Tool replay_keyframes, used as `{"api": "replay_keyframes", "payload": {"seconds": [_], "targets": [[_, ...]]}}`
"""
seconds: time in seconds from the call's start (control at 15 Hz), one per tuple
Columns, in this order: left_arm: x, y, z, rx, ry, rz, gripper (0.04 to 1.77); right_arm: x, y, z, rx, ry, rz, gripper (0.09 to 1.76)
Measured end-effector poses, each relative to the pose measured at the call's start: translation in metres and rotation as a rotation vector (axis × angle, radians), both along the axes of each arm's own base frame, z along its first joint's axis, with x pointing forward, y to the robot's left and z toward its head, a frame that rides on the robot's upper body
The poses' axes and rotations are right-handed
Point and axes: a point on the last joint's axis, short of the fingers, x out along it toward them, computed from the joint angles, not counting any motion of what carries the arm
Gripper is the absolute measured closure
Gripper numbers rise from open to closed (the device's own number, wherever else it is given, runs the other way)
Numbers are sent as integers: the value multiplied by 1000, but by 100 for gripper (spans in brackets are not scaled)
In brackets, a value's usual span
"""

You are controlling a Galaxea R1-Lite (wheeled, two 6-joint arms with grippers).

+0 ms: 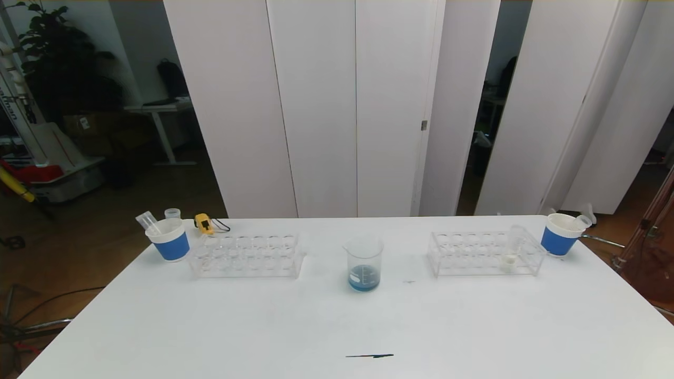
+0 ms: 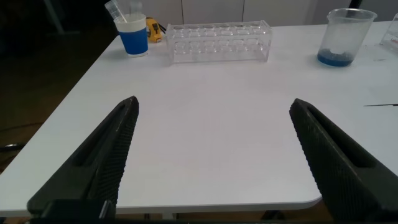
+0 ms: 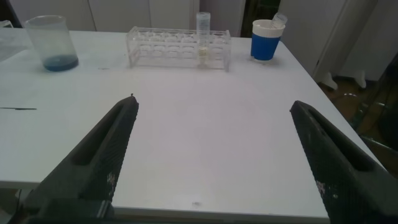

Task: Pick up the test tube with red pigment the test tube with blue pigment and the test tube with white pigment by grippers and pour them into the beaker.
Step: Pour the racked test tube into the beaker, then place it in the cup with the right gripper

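White-pigment tube (image 3: 203,38) stood upright in right rack (image 1: 484,255), far of the right gripper (image 3: 214,162), the nearer arm; both grippers' jaws spread, left gripper (image 2: 214,162) idle.

Near half of the desk (image 1: 237,326) is open, I can sweep either hand across it. Obstacles sit in a far row: left cup (image 1: 169,239), left rack (image 1: 246,256), beaker (image 1: 363,263) centre, right rack (image 1: 484,254) with white-pigment tube (image 1: 512,248), right cup (image 1: 561,233). Open lanes either side of the beaker.
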Motion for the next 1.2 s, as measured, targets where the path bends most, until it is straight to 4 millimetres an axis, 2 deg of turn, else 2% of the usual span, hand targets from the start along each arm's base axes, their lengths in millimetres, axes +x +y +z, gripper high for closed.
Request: {"api": "replay_keyframes", "payload": {"seconds": [1.2], "targets": [[0, 0, 0, -11, 2, 1, 8, 0, 0, 0, -6, 0, 2, 10]]}}
